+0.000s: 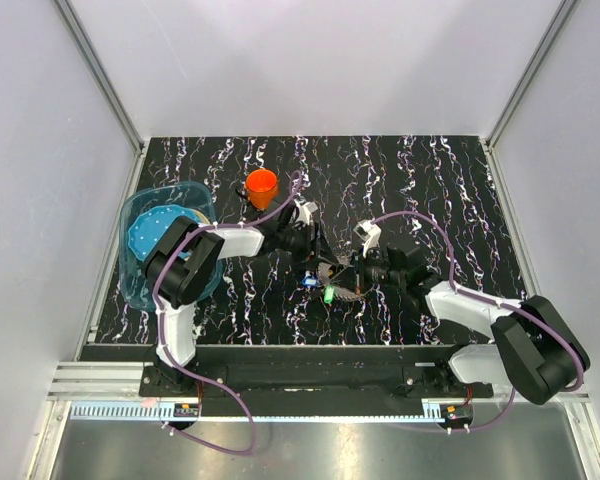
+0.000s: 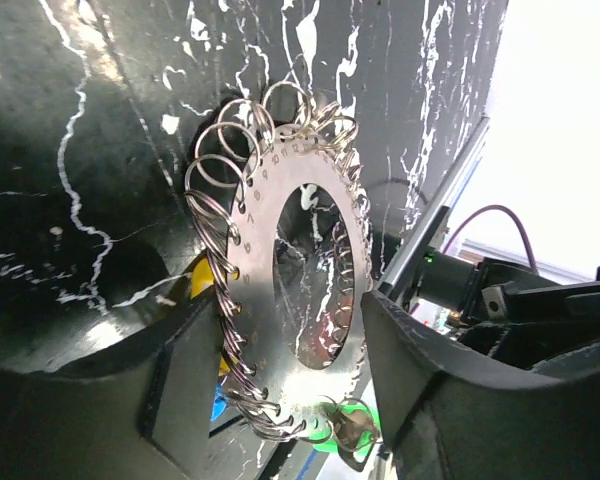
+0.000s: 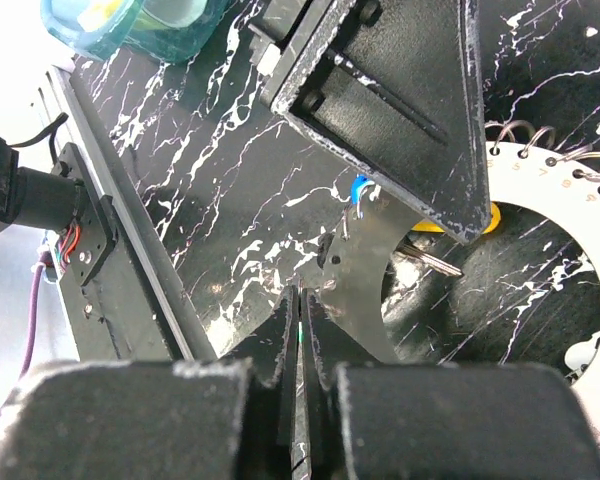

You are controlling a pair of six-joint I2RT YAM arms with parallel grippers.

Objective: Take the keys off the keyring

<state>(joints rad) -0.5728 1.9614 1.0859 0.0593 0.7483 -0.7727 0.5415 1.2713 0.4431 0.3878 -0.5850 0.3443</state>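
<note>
The keyring (image 2: 250, 250) is a grey metal disc with a hollow centre and small wire rings round its rim. My left gripper (image 2: 292, 330) is closing on it across its width, with the disc on edge above the table. A green key (image 2: 345, 425) hangs at its lower rim, with a yellow key (image 2: 205, 290) and a blue key (image 2: 218, 405) behind it. My right gripper (image 3: 300, 300) is shut at the disc's rim, with a sliver of green between its pads. In the top view both grippers, left (image 1: 320, 258) and right (image 1: 352, 275), meet at the keyring (image 1: 338, 272).
An orange cup (image 1: 261, 183) stands behind the left arm. A clear blue bowl (image 1: 140, 275) sits at the table's left edge. In the right wrist view the left gripper's finger (image 3: 400, 120) crosses the keyring (image 3: 365, 290), next to the yellow key (image 3: 490, 218) and the blue key (image 3: 358, 188).
</note>
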